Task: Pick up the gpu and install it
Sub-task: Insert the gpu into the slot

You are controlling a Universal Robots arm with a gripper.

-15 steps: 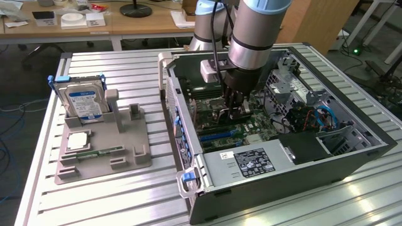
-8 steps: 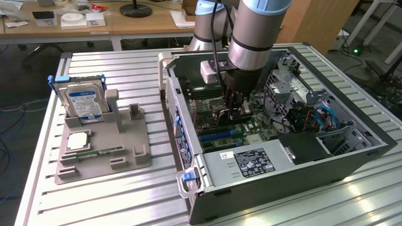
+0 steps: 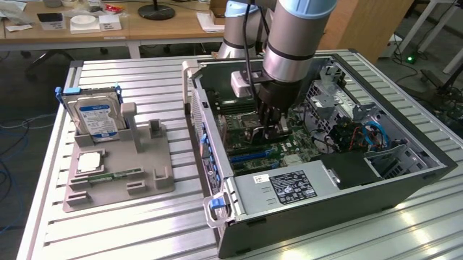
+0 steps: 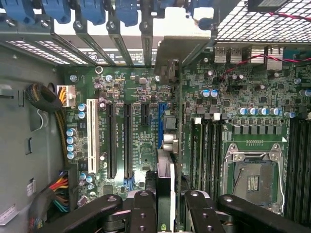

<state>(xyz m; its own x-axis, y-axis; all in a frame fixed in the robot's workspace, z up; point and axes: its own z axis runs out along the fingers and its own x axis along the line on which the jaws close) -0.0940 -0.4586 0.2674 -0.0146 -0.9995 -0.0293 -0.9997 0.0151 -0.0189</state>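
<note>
My arm reaches straight down, wrist vertical; gripper fingers closed approx. a third apart, clamped on sth thin.

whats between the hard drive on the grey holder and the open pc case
In the exterior view, bare slatted table lies between the hard drive and the PC case, plus the grey holder's own upright posts.
</note>
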